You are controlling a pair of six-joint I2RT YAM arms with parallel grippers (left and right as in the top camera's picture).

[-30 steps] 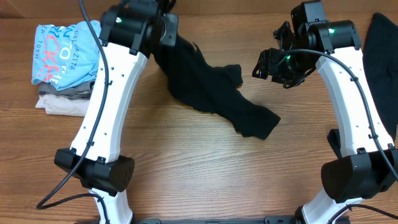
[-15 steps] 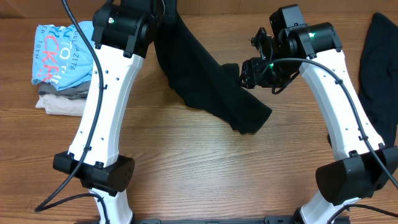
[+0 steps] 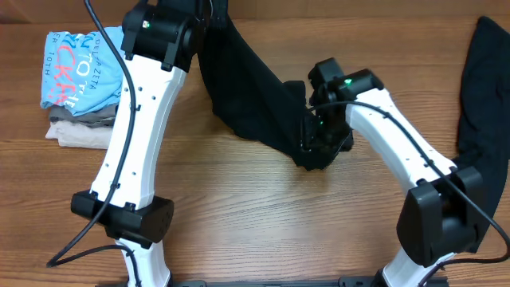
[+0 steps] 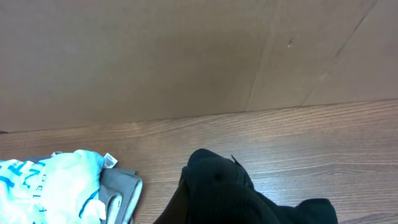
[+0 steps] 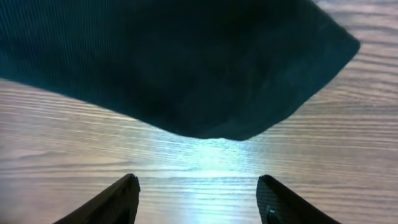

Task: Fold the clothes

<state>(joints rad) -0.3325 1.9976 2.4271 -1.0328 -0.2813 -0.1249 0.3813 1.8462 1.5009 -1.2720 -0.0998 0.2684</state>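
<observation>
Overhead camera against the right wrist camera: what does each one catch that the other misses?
Only overhead: the left arm and right arm, the folded pile topped by a light-blue shirt, and a second black garment at the right edge. Only right wrist: its own jaws, standing open above bare wood. Both: the black garment's corner on the wooden table.

Black garments: two, one mid-surface (image 3: 247,96), one at the right edge (image 3: 484,80).
Folded garments, far left: three, a light-blue shirt (image 3: 84,68), grey garment (image 3: 80,117), beige garment (image 3: 76,137).
Arms: two.
</observation>
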